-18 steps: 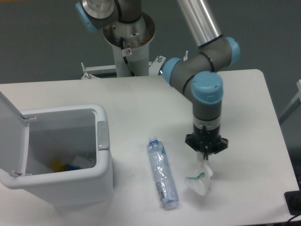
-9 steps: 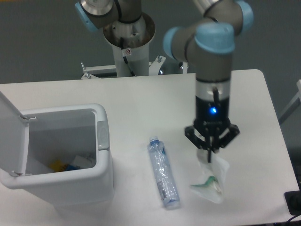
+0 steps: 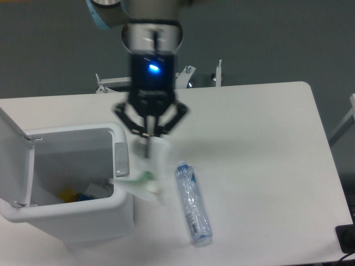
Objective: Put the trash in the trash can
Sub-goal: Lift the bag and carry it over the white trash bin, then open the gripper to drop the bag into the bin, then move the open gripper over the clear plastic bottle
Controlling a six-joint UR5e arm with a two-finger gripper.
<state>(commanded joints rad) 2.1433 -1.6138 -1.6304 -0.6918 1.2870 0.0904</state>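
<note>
My gripper [image 3: 148, 145] hangs just right of the trash can's right rim, shut on the top of a crumpled clear-white wrapper [image 3: 146, 176] with a green mark. The wrapper dangles in the air, blurred by motion, its lower end over the can's right edge. A clear bluish plastic bottle [image 3: 192, 203] lies on the table to the right, cap end pointing away. The white trash can [image 3: 72, 208] stands at front left with its lid [image 3: 12, 152] flipped open to the left and a grey latch tab [image 3: 121, 159] on its right rim.
Inside the can lie a few scraps, yellow, blue and white [image 3: 83, 192]. The arm's base column [image 3: 151, 66] rises at the back of the table. A dark object [image 3: 346, 238] sits at the front right corner.
The gripper has lifted the wrapper off the table and carried it left, from right of the bottle to the can's right rim. The bottle has not moved.
</note>
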